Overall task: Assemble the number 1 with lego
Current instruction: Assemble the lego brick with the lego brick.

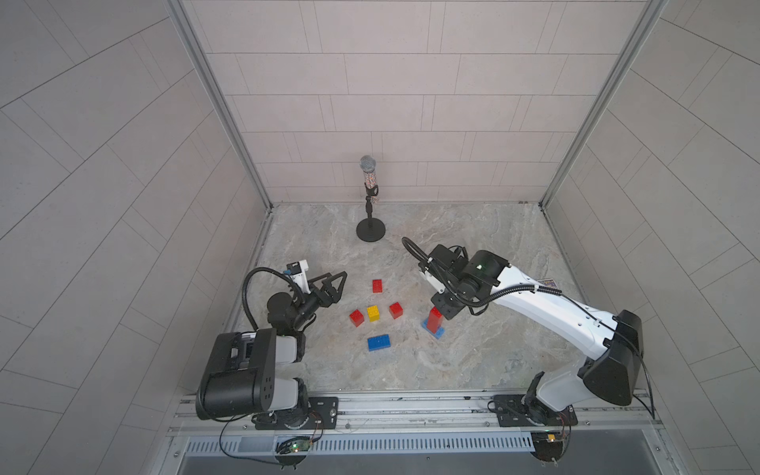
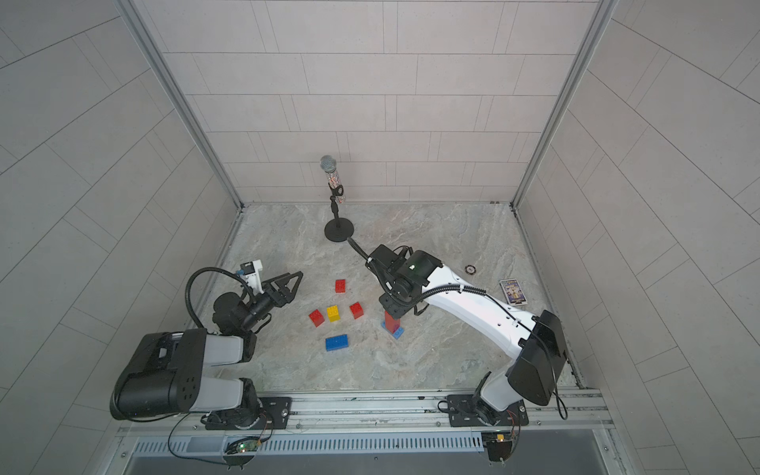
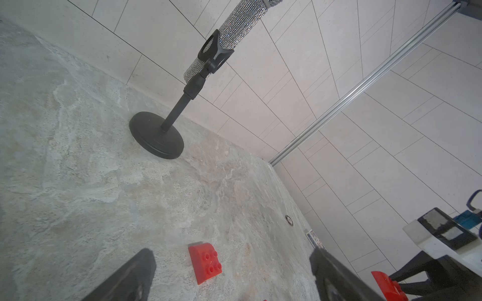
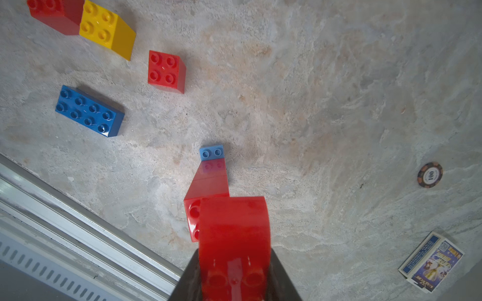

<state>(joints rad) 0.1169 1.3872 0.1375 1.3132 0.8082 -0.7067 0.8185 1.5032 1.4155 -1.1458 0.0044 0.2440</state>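
Closest to the right wrist camera is the held red brick (image 4: pixel 234 229), glossy and pinched by the right gripper (image 4: pixel 234 276), whose dark jaws press on both its sides. Just past it stands the red stack (image 4: pixel 208 182), an upright column of red bricks planted on a light blue brick (image 4: pixel 211 152) that lies flat on the marbled worktop (image 4: pixel 326 104). I cannot tell whether the held red brick touches the column's top. Farther off lie an eight-stud dark blue brick (image 4: pixel 88 110), a loose red brick (image 4: pixel 166 71) and a yellow brick (image 4: pixel 107 26). A poker chip (image 4: pixel 429 174) reads "100". The writing on the printed card box (image 4: pixel 431 262) is too small to read.

From the left wrist camera, the left gripper (image 3: pixel 232 256) is spread wide with nothing between its jaws. A loose red brick (image 3: pixel 205 263) lies on the worktop beyond, and farther off a glittery microphone (image 3: pixel 229 36) stands on a black stand.

In both top views the yellow brick (image 1: pixel 373 313) has a loose red brick (image 1: pixel 377 285) at 12 o'clock, another loose red brick (image 1: pixel 356 317) at 9, a third loose red brick (image 1: pixel 395 309) at 3 and the dark blue brick (image 1: pixel 378 342) at 6. The red stack (image 1: pixel 434 321) stands farther out toward 3 o'clock, under the right gripper (image 1: pixel 445 306). The left gripper (image 1: pixel 335 280) hangs well apart, toward 10 o'clock.
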